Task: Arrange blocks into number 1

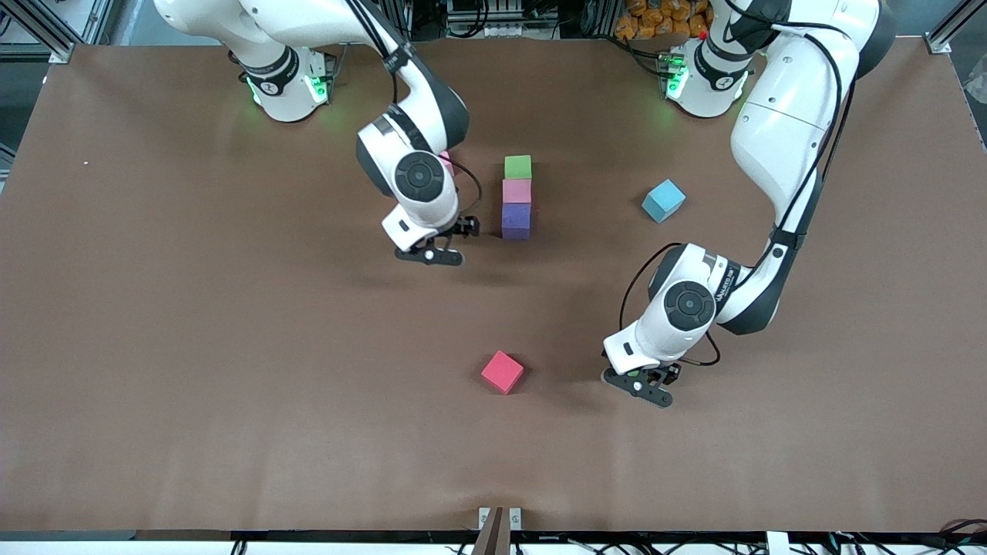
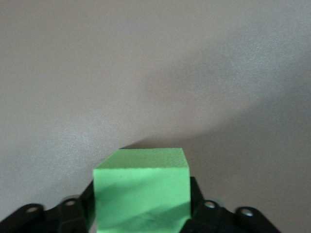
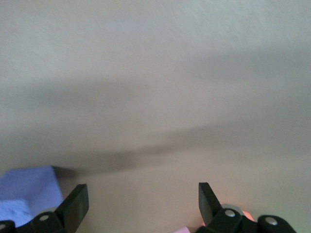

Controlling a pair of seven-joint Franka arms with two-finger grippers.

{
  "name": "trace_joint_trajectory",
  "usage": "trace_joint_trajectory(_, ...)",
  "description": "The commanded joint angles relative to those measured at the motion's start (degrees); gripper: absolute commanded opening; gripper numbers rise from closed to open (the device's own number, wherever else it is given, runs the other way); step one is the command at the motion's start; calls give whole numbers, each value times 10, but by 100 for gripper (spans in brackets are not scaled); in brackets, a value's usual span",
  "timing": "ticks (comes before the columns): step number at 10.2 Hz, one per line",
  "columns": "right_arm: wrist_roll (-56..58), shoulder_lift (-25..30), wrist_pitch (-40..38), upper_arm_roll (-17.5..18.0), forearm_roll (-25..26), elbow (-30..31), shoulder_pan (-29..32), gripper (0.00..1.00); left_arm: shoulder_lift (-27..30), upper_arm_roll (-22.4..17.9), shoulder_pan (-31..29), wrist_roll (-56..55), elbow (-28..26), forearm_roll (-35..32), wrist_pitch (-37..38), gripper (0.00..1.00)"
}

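The left gripper (image 1: 644, 385) clamps a green block (image 2: 141, 191), likely to extend the green-pink-purple column (image 1: 517, 199); the right gripper (image 1: 436, 250) is moving, fingers spread.

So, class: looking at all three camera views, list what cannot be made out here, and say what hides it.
- Front view: the left gripper covers the green foam cube it grips; only the left wrist view shows it.
- Front view: a pink foam cube is almost wholly covered by the right arm.
- Right wrist view: the purple foam cube is cut off at the frame's edge beside the open right gripper.
- Left wrist view: the green cube's lower part is cut off.
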State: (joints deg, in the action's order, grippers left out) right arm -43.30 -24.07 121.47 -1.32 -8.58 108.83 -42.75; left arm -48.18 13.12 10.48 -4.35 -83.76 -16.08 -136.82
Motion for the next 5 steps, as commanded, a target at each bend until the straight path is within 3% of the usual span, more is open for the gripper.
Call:
trace_joint_trajectory(1, 5, 84, 67, 7, 3, 144, 0, 100, -5, -1, 6, -19, 10, 3, -4, 0)
trace_joint_trajectory(5, -49, 124, 68, 8, -3, 214, 20, 100, 23, 30, 20, -190, -22, 22, 8, 0)
